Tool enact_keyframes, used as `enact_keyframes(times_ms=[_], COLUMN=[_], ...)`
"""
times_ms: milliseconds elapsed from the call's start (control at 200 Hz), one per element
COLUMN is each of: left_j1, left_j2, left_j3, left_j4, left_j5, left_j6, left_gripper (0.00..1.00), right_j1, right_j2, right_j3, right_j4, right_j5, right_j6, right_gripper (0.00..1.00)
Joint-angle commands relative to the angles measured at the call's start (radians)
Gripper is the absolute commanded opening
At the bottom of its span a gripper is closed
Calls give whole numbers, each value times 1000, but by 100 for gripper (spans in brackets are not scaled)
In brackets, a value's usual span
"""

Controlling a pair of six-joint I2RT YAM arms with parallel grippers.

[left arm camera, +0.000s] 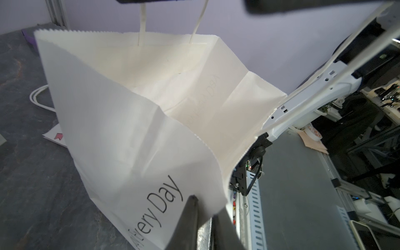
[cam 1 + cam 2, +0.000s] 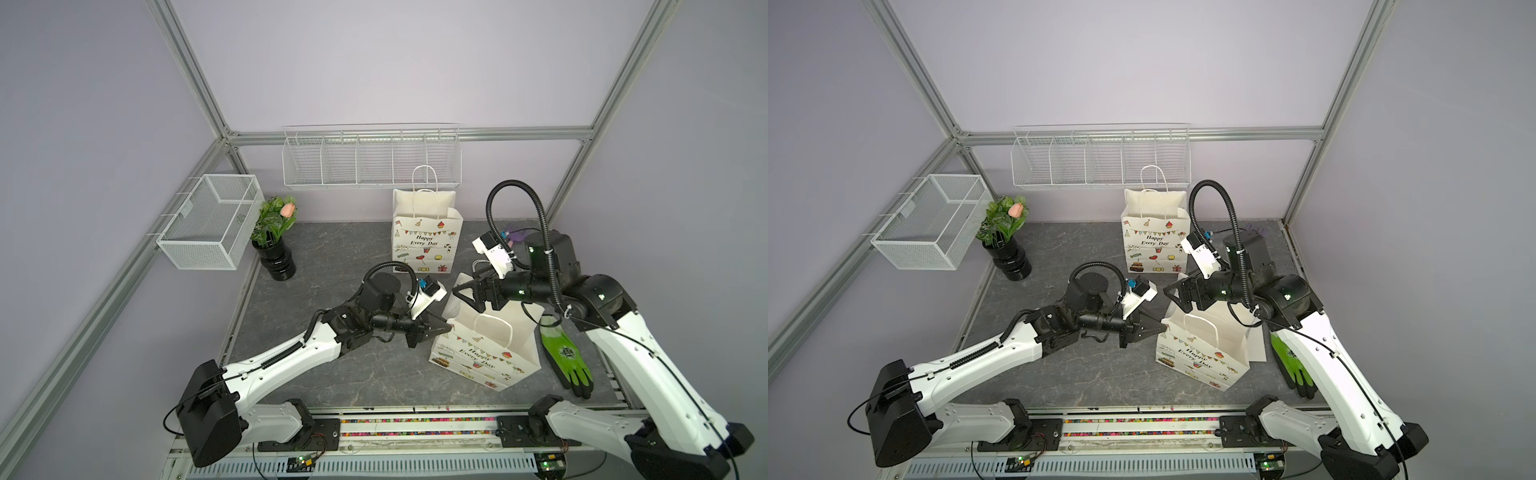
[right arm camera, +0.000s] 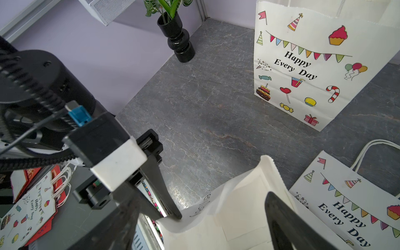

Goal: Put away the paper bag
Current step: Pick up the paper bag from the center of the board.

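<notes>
Grey stone-look tabletop point(image 2: 332, 374): nearest, the paper bag point(image 2: 486, 349) stands open, left gripper point(image 2: 448, 328) clamped on its side rim, likely steadying it. Right gripper point(image 2: 467, 297) hangs over the far rim, jaws spread, empty; beyond, a second bag point(image 2: 426, 241) and wall rack point(image 2: 370, 160), probably where it goes.

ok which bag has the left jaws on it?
The front bag, open: left jaws pinch its rim. The back bag stands untouched; the third bag lies flat.
</notes>
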Motion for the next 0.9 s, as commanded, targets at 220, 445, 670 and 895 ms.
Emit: enact_keyframes(times_ms=[220,445,670,895], left_j1=[-2,2,46,76], left_j2=[8,-59,-133,-132], left_j3=[34,5,-43,-57], left_j4=[-24,-39,-9,30], left_j5=[-22,-202,-262,-295], left_j6=[21,-14,-54,-87], left_gripper=[0,0,0,0], right_j1=[-5,-5,-4,-7], right_j2=[-20,-51,-118,-125], right_j3=[45,64,72,53], right_j4=[-50,-66,-66,23], right_j5=[-21,36,113,-188], right_j6=[-29,-48,-49,3], right_gripper=[89,89,89,89])
